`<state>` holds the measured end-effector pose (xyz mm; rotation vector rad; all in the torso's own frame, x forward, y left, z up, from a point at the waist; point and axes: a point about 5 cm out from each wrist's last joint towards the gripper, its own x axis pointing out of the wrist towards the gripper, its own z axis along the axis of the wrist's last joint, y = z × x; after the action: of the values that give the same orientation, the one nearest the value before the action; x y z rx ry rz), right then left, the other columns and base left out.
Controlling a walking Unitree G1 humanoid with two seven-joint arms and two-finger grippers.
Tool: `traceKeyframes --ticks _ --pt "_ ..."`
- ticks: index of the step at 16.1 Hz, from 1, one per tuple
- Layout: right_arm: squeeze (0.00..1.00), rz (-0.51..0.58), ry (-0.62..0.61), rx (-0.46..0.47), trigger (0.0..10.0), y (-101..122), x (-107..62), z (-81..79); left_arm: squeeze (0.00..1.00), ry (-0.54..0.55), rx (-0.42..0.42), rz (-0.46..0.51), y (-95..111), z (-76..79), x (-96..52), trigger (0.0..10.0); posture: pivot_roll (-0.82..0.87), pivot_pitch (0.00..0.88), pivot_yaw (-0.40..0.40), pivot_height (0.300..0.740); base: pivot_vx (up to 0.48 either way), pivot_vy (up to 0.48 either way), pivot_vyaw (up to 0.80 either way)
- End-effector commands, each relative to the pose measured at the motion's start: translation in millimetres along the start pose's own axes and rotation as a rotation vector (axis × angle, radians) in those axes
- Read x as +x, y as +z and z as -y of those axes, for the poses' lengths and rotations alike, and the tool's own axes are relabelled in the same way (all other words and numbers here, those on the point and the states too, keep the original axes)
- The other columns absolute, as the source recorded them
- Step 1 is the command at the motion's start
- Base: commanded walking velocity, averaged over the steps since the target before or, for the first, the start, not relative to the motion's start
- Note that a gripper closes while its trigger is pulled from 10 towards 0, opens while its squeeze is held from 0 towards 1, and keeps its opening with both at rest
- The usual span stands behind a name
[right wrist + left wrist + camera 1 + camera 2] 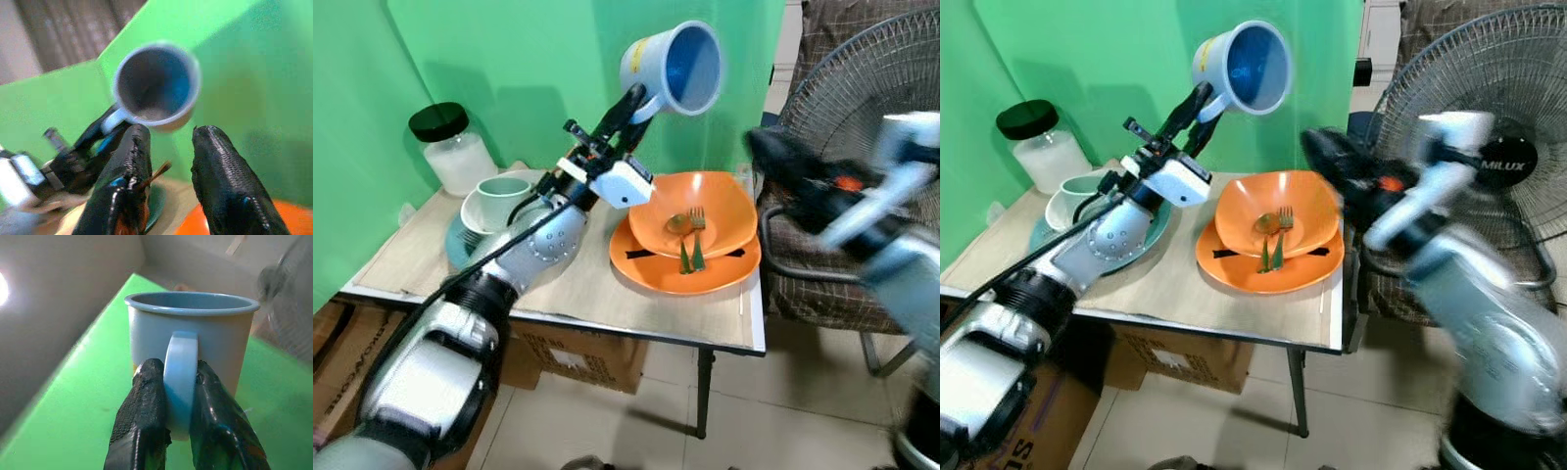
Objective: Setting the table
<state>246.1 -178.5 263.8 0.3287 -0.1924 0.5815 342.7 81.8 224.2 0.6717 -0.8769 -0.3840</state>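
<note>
At the far left of the table [607,304] stands a glass jar [455,147] with a black lid, pushed back by the green wall [509,69], probably to keep it out of the working space. Just beside it a pale green cup [501,201] sits in a white bowl [475,217] on a teal plate [458,245], stacked as if waiting to be laid out.

Above these the left gripper [178,382] reaches up and forward, its two black fingers clamped on the handle of a blue mug [675,69]. The mug hangs high over the table, tipped on its side with its mouth facing right; held by the handle alone, it is likely being carried across for a hand-over or for setting down.

Right of the arm an orange bowl [700,211] rests on an orange plate [675,269], with a fork [697,235] and a spoon [679,230] lying inside the bowl, so that place looks half set.

Further right the right gripper [168,147] comes in blurred, pointing toward the mug with its fingers apart and nothing between them, seemingly to receive it. Behind it stands a fan [1489,127].
</note>
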Motion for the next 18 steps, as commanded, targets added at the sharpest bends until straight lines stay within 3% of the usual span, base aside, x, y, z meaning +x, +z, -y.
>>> traceKeyframes --ticks 1,2,3,6,9,10,12,14,15,16,17,18 --pt "1.00 0.048 -0.018 -0.038 10.0 7 -4.3 -3.3 0.00 0.033 -0.131 -0.038 0 -10.4 0.7 0.0 -0.11 0.000 0.171 0.740 0.000 0.000 0.00" --pt "1.00 0.038 -0.053 -0.065 10.0 6 -6.3 -2.7 0.00 0.047 -0.207 -0.077 0 -12.0 -0.1 0.0 -0.11 0.000 0.174 0.740 0.000 0.000 0.00" --pt "0.00 -0.006 -0.180 -0.165 10.0 -8 -15.0 -6.0 0.00 0.164 -0.481 -0.185 3 -23.6 -3.0 9.3 -0.11 0.000 0.172 0.740 0.000 0.000 0.00" --pt "0.00 -0.066 -0.278 -0.203 10.0 -29 -21.2 -12.0 0.00 0.263 -0.565 -0.229 8 -34.7 -8.8 10.0 -0.11 0.000 0.164 0.740 0.000 0.000 0.00" --pt "0.00 -0.109 -0.357 -0.296 10.0 -41 -18.1 -6.9 0.00 0.199 -0.586 -0.282 13 -18.6 -18.6 10.0 -0.09 0.000 0.147 0.740 0.000 0.000 -0.69" --pt "0.00 -0.073 -0.392 -0.337 10.0 -36 -16.6 -4.1 0.00 0.206 -0.522 -0.309 16 -16.2 -21.5 10.0 -0.09 0.000 0.137 0.740 0.000 0.000 -0.73" --pt "0.00 -0.057 -0.413 -0.369 10.0 -35 -17.2 -3.1 0.00 0.183 -0.586 -0.334 18 -14.8 -29.5 10.0 -0.08 0.000 0.127 0.740 0.000 0.000 -0.74" --pt "0.00 -0.044 -0.440 -0.385 10.0 -38 -17.7 -2.1 0.00 0.200 -0.588 -0.380 18 -18.4 -41.0 10.0 -0.07 0.000 0.112 0.740 0.000 0.000 -0.76" --pt "0.00 -0.043 -0.471 -0.390 10.0 -41 -19.1 0.7 0.00 0.081 -0.598 -0.367 25 -15.2 -48.4 10.0 -0.07 0.000 0.105 0.740 0.000 0.000 -0.77" --pt "0.00 -0.048 -0.471 -0.395 10.0 -44 -18.6 0.5 0.00 0.067 -0.599 -0.371 25 -15.4 -52.5 10.0 -0.05 0.000 0.093 0.740 0.000 0.000 -0.76" --pt "0.00 -0.057 -0.454 -0.396 10.0 -48 -15.2 -2.7 0.00 0.103 -0.621 -0.445 22 -19.8 -63.8 10.0 -0.04 0.000 0.079 0.740 0.000 0.000 -0.77" --pt "0.00 -0.057 -0.452 -0.391 10.0 -49 -14.0 -3.4 0.00 0.106 -0.629 -0.480 20 -20.0 -65.9 10.0 -0.03 0.000 0.071 0.740 0.000 0.000 -0.77"
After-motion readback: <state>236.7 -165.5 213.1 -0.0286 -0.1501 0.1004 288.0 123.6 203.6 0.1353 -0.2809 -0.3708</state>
